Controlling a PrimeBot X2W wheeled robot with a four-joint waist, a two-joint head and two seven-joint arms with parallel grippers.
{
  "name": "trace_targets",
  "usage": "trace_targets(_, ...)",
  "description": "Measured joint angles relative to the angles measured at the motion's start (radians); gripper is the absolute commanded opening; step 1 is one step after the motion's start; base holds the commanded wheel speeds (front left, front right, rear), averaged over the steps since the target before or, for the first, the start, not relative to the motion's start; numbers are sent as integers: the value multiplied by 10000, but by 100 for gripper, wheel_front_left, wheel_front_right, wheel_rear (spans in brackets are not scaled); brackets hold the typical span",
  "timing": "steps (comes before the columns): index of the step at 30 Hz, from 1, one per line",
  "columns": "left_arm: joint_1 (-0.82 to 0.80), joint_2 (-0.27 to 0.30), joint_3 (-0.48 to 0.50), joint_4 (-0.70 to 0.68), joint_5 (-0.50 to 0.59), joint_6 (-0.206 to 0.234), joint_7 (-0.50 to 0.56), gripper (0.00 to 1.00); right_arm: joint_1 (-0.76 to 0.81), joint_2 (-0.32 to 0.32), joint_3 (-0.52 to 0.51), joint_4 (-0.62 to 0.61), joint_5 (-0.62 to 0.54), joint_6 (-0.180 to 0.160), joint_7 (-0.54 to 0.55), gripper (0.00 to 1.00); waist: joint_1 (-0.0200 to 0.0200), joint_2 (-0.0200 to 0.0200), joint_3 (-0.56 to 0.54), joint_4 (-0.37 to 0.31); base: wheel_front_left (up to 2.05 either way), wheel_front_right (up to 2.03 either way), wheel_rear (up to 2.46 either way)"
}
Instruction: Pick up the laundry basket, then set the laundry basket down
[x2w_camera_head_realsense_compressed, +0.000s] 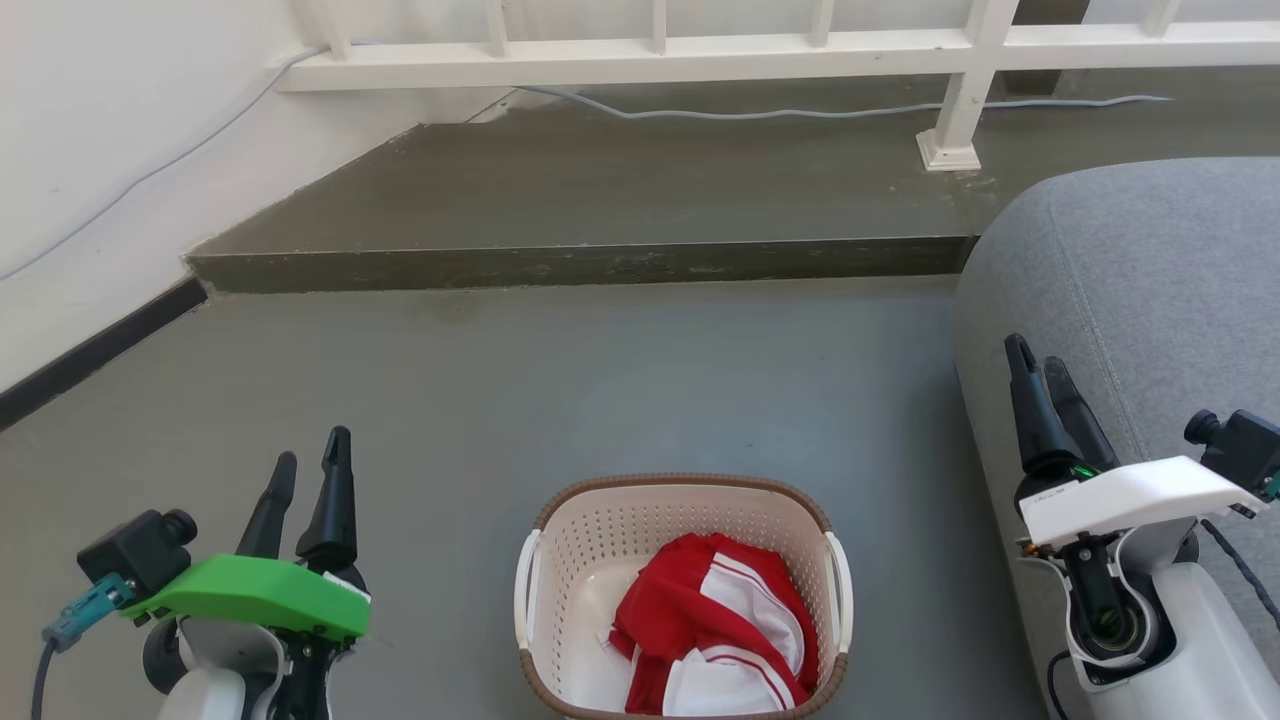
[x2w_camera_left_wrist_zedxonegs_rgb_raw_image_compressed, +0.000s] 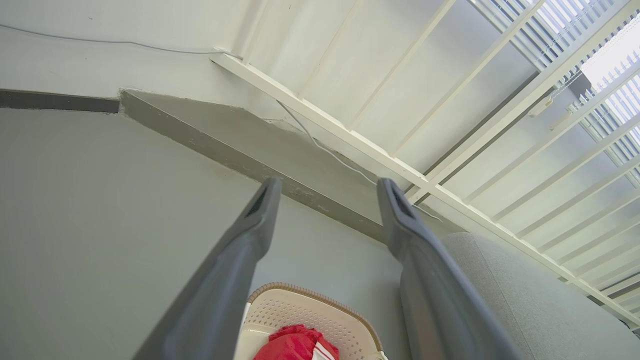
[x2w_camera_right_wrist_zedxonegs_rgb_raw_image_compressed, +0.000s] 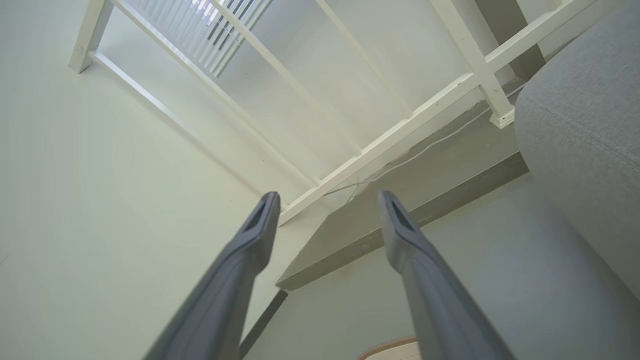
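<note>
Resting on grey floor (x2w_camera_head_realsense_compressed: 600, 400): laundry basket (x2w_camera_head_realsense_compressed: 640, 530) | raised step (x2w_camera_head_realsense_compressed: 600, 190), white railing (x2w_camera_head_realsense_compressed: 620, 60) beyond

The left hand (x2w_camera_head_realsense_compressed: 312, 450) carries a green cover (x2w_camera_head_realsense_compressed: 250, 592) and a black camera (x2w_camera_head_realsense_compressed: 140, 550); the right hand (x2w_camera_head_realsense_compressed: 1037, 357) has a white cover (x2w_camera_head_realsense_compressed: 1130, 495).

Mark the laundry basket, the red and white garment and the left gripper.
laundry basket (x2w_camera_head_realsense_compressed: 680, 481): head view, far brown rim.
red and white garment (x2w_camera_head_realsense_compressed: 672, 602): head view, red fold near its middle.
left gripper (x2w_camera_head_realsense_compressed: 312, 448): head view, midway between fingertips.
</note>
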Motion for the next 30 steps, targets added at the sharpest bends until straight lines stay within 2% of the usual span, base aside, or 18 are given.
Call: trace_targets(30, -18, -125, -61, -481, 3781, -23, -1068, 100, -44, 105, 364, -337, -4013, -4, -1051, 100, 0, 0, 5, -38, 0, 0, 0)
